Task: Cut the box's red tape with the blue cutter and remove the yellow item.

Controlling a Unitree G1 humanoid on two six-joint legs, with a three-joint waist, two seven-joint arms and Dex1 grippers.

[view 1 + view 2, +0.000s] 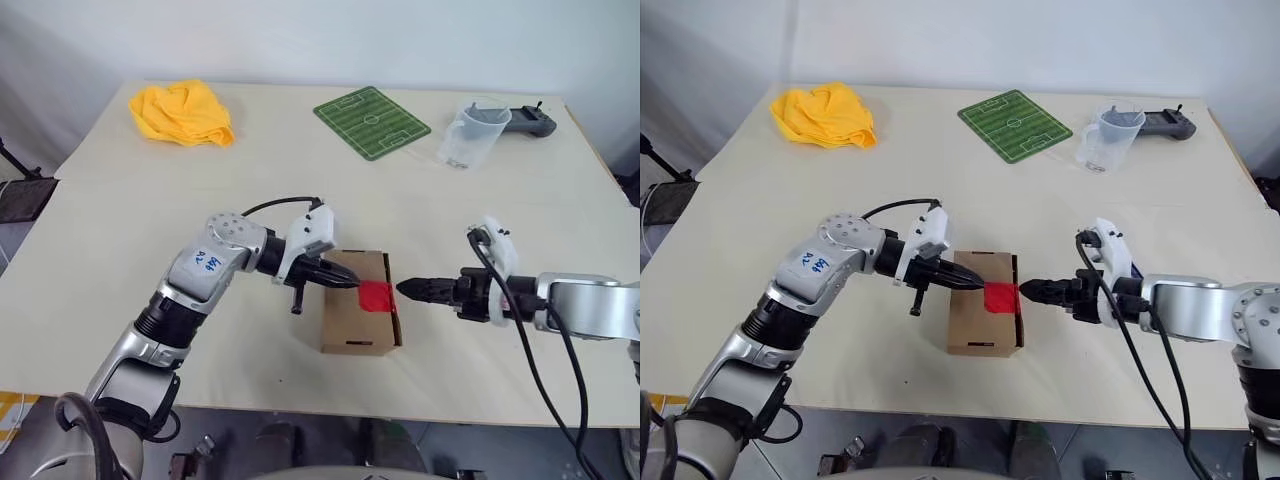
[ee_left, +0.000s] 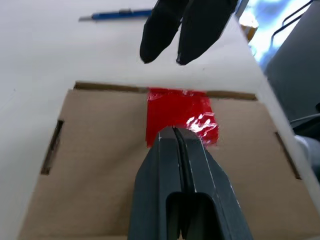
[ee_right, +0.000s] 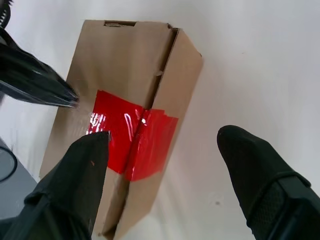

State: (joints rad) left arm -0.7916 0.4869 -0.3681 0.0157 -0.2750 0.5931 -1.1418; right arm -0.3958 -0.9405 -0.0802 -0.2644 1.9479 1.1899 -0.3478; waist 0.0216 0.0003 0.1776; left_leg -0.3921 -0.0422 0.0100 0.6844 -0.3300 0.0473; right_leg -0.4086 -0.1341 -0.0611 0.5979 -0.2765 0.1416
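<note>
The brown box [image 1: 350, 318] lies flat on the table near its front edge, lid on top, with the red tape [image 1: 375, 296] across the lid's right edge and onto the side wall. My left gripper [image 1: 352, 283] is shut with nothing in it, and its tips rest over the tape [image 2: 172, 112]. My right gripper [image 1: 403, 290] points at the tape from the right, a little short of the box. Its fingers [image 3: 90, 165] are open with nothing between them. The blue cutter [image 2: 117, 15] lies on the table beyond the right gripper [image 2: 165, 55]. The yellow item is not in view.
A yellow cloth heap [image 1: 183, 113] lies at the table's far left. A green football-pitch mat [image 1: 372, 121] lies at the far middle; a clear measuring jug [image 1: 472, 132] and a black controller [image 1: 525, 121] sit at the far right. The table's front edge runs just below the box.
</note>
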